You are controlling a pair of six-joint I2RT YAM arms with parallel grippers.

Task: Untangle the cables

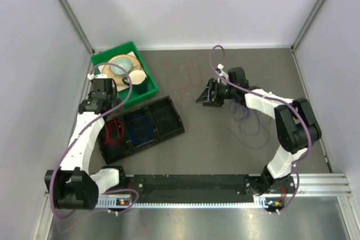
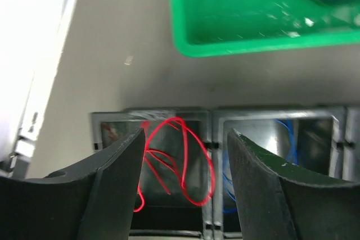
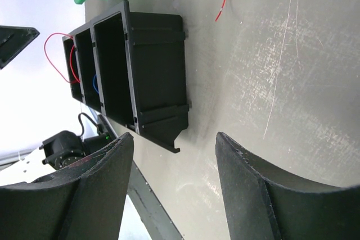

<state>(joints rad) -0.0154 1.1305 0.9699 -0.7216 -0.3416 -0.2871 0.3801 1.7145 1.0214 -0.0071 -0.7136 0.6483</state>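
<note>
Thin red wire cable (image 2: 184, 155) looks featherlight, limp; pinch 1 loop. Left hand (image 2: 185, 136), right hand (image 3: 174, 139) both released.

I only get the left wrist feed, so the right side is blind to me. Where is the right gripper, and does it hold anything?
Observer: The right gripper is open and empty, above the table right of the black tray.
Operator: Any cables outside that tray?
Observer: A purple cable lies loose on the table, right of that gripper.
Operator: Others?
Observer: A reddish cable lies looped beyond the tray, mid-table.
</note>
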